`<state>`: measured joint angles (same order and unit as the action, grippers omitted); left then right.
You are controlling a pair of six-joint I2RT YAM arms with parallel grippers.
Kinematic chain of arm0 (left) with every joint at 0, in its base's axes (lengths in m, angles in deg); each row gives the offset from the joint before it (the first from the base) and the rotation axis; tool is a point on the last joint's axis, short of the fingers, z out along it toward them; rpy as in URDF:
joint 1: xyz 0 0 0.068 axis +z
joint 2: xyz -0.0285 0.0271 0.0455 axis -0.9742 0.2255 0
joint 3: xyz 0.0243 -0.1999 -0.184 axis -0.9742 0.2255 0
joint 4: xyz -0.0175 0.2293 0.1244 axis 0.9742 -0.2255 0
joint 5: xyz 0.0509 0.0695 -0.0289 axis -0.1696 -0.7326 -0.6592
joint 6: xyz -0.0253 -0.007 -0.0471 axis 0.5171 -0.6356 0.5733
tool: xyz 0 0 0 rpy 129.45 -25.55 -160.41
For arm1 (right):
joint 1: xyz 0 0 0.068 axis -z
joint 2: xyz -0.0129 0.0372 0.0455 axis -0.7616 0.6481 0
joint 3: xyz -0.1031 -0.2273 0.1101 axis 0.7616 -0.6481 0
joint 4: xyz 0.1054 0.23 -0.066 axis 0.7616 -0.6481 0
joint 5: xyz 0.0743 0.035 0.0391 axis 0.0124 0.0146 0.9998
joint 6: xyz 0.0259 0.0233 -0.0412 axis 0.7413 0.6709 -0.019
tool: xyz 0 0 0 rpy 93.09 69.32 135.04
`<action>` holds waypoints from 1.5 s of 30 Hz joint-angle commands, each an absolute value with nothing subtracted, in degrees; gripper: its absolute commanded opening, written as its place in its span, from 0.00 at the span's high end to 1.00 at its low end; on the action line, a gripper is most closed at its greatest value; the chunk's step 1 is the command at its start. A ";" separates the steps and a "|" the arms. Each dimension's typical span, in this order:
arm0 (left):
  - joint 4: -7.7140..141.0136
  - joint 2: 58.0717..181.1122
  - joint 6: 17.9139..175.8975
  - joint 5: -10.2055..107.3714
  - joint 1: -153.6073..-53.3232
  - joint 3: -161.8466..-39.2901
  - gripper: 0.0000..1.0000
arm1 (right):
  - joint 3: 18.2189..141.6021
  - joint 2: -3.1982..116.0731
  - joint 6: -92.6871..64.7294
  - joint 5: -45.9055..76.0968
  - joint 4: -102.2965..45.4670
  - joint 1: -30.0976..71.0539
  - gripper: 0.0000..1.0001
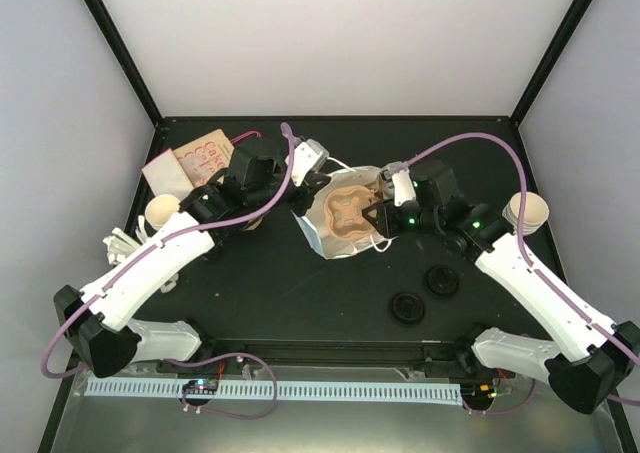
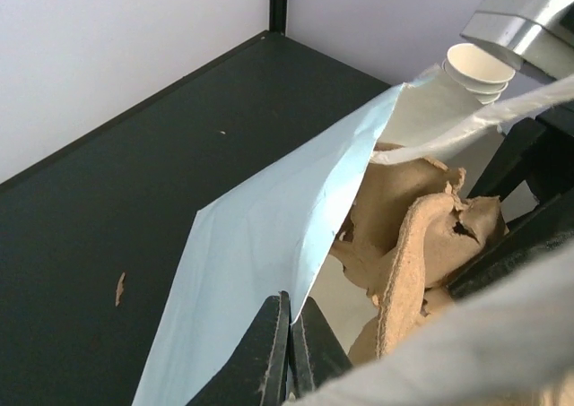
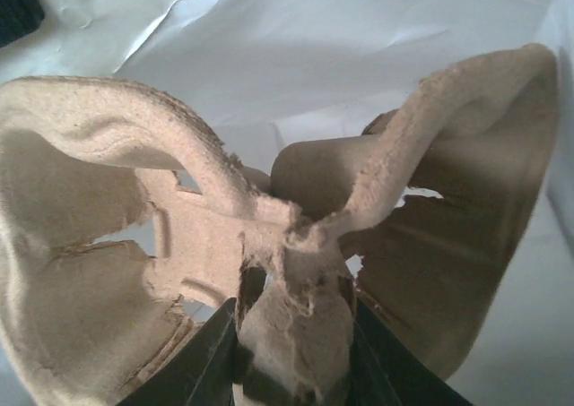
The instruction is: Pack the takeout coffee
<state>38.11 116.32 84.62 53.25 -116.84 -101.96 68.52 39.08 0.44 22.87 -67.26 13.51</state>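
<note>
A white paper bag (image 1: 322, 241) lies open at the middle of the table, with a brown pulp cup carrier (image 1: 350, 211) sitting in its mouth. My left gripper (image 1: 300, 199) is shut on the bag's left rim; in the left wrist view its fingertips (image 2: 289, 309) pinch the thin white bag (image 2: 260, 245) wall beside the carrier (image 2: 413, 236). My right gripper (image 1: 381, 219) is shut on the carrier's right edge. The right wrist view shows the gripper (image 3: 291, 339) clamping a central ridge of the carrier (image 3: 197, 236), with the bag (image 3: 314, 30) behind it.
One paper cup (image 1: 163, 211) stands at the left by my left arm, and a stack of cups (image 1: 527, 211) stands at the right. Two black lids (image 1: 407, 307) (image 1: 442, 279) lie in front of the bag. A brown printed paper bag (image 1: 195, 158) lies at the back left.
</note>
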 commanded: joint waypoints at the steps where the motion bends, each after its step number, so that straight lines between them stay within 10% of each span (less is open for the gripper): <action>1: 38.31 117.19 83.82 54.54 -117.40 -102.91 0.98 | 69.99 38.80 -3.06 10.49 -68.94 10.30 0.73; 17: 37.88 121.08 90.99 53.56 -117.62 -105.64 0.98 | 66.16 45.70 -6.85 -13.33 -61.59 -4.25 0.72; 45: 39.77 121.73 94.99 57.23 -117.99 -105.66 0.98 | 70.17 63.02 0.13 -14.17 -67.03 -4.65 0.72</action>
<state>37.10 122.31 93.73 55.55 -117.57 -103.40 69.90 62.25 -1.99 -14.30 -67.74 -4.74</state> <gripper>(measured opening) 0.019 0.282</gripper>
